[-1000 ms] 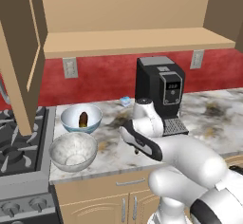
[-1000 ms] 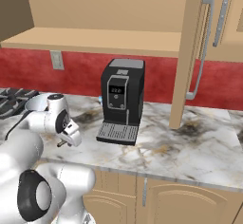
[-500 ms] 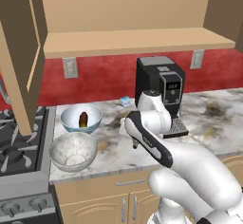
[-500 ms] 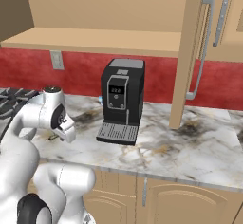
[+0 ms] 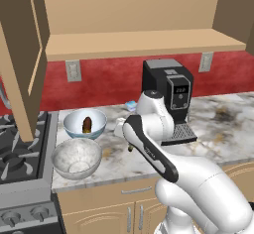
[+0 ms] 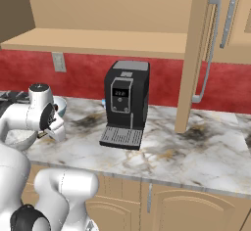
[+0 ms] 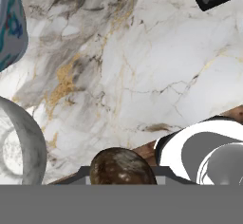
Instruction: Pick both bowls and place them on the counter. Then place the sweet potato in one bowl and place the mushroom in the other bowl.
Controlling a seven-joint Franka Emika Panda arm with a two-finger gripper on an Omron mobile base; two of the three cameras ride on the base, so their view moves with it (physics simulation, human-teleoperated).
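Since the earlier frames, the pincer has been swung leftward, pinching the mushroom for the empty grey bowl, lower left; the sweet potato already lies in the blue bowl on the bench.

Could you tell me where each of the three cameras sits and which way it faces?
Left base view: behind the arm's left, facing the counter, blue-patterned bowl, grey bowl; arm rises lower right.
Right base view: behind its right, facing the coffee machine; arm lower left.
Hand view: looks down along the gripper at marble and the mushroom.
Both base views share the coffee machine.
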